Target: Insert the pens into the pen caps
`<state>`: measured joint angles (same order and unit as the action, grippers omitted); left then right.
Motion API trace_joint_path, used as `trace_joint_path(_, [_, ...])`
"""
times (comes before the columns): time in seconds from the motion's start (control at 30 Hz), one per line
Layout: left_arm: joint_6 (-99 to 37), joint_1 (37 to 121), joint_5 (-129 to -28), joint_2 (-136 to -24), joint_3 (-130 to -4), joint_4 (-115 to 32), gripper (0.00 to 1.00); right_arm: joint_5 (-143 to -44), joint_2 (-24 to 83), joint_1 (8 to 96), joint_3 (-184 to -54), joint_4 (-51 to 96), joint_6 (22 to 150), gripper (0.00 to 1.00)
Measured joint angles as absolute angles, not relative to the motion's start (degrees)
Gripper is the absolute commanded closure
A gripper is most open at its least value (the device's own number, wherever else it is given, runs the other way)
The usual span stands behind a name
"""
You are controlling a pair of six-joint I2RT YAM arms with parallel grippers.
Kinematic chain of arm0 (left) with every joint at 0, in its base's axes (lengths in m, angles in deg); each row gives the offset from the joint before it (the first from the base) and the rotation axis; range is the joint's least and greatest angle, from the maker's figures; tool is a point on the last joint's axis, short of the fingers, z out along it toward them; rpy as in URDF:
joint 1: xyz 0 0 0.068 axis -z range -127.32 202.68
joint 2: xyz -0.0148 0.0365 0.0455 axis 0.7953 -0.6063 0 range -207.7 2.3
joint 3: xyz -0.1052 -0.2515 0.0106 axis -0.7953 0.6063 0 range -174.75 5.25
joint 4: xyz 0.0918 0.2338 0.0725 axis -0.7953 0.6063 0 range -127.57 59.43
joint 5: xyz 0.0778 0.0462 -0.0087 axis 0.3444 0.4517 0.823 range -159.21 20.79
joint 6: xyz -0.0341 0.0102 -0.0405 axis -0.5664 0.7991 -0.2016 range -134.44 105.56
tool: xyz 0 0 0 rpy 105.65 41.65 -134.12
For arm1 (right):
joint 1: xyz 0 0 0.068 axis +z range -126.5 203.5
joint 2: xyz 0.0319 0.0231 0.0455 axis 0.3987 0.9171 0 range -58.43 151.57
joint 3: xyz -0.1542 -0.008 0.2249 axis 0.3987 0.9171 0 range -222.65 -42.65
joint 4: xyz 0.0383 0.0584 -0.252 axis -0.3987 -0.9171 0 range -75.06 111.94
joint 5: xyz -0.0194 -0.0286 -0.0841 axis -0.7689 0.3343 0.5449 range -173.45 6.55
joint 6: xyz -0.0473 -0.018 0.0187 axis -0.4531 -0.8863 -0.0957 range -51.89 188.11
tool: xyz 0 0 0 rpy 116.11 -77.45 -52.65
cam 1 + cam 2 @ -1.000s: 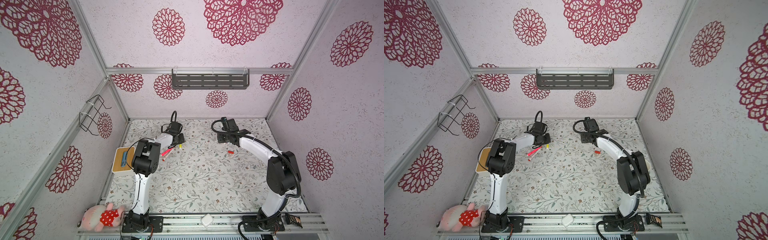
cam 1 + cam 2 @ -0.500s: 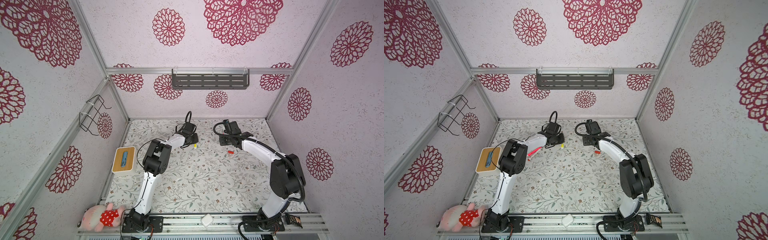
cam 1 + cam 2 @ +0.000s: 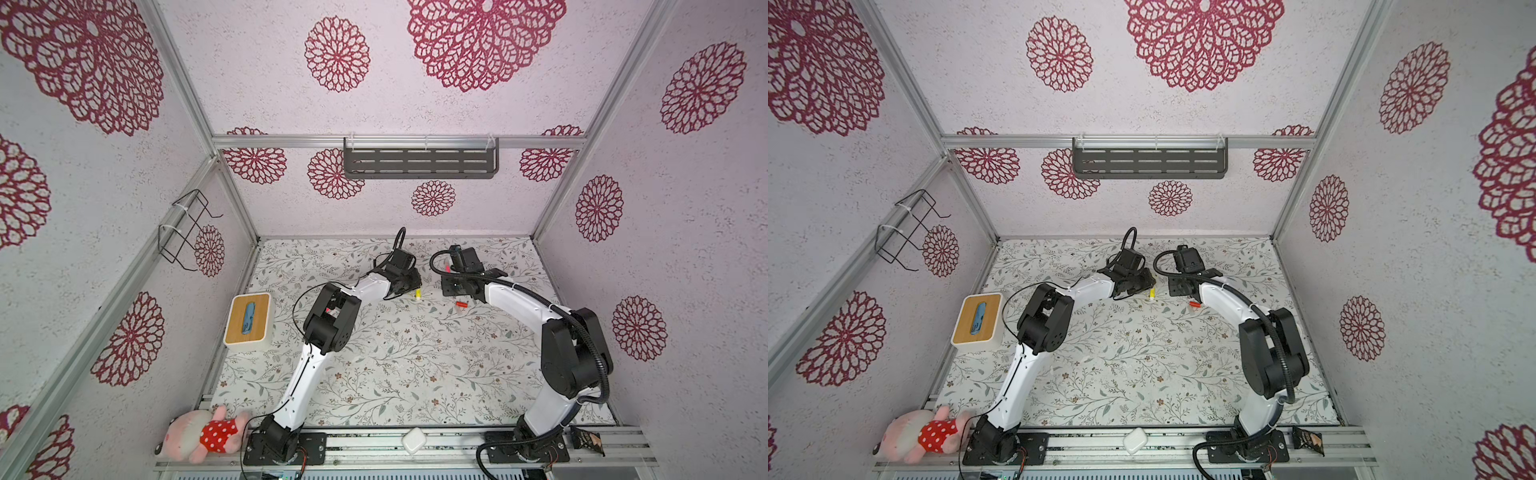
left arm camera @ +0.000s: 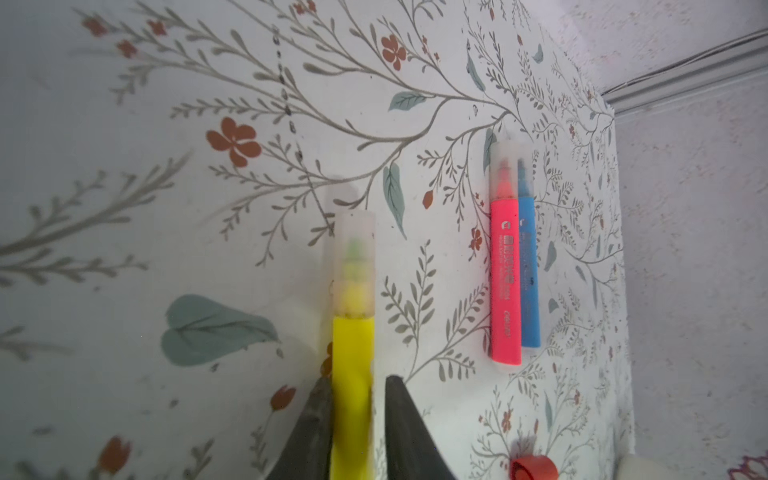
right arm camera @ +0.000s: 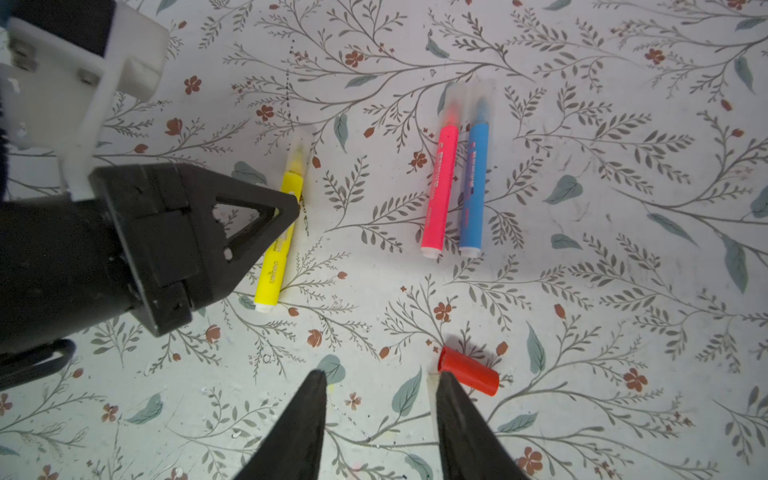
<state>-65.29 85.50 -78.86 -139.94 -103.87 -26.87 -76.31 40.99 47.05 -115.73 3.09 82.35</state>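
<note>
left end effector (image 4: pixel 358 379): jaws narrow, straddling the capped yellow pen (image 4: pixel 353 345) flat on the counter (image 5: pixel 602 332), slight gap one side, so prob. loose. right end effector (image 5: pixel 380 384): wider, empty, red cap (image 5: pixel 469 372) just beside one jaw. pink pen (image 5: pixel 440 187) & blue pen (image 5: pixel 473 187) capped, touching. risk: closing off-centre knocks the round cap, it rolls away; left jaws lifting could drag the yellow pen.

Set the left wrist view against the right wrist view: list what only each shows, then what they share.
Only left wrist: the enclosure wall and frame rail. Only right wrist: the right gripper, open with nothing between its jaws. Both: the left gripper at the capped yellow pen, the capped pink pen and blue pen side by side, and the loose red cap.
</note>
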Motion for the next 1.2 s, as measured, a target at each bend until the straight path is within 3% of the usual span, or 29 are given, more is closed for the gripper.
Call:
trace_joint_path(0.1, [-66.08,85.37,-79.72,-139.43,-102.28,-29.49,0.56,-76.84,40.99,47.03,-115.23,3.53,82.86,0.53])
trace_joint_path(0.33, [-67.04,84.84,-80.55,-131.65,-90.67,-32.99,0.55,-79.24,42.52,47.03,-116.69,3.68,83.32,0.52])
trace_joint_path(0.8, [-65.05,76.93,-78.82,-99.13,-63.22,-39.17,0.54,-82.32,57.03,50.07,-129.39,0.88,81.7,0.54])
trace_joint_path(1.2, [-60.88,75.6,-73.55,-81.93,-48.79,-35.0,0.54,-82.52,65.05,52.86,-138.94,-4.15,78.62,0.59])
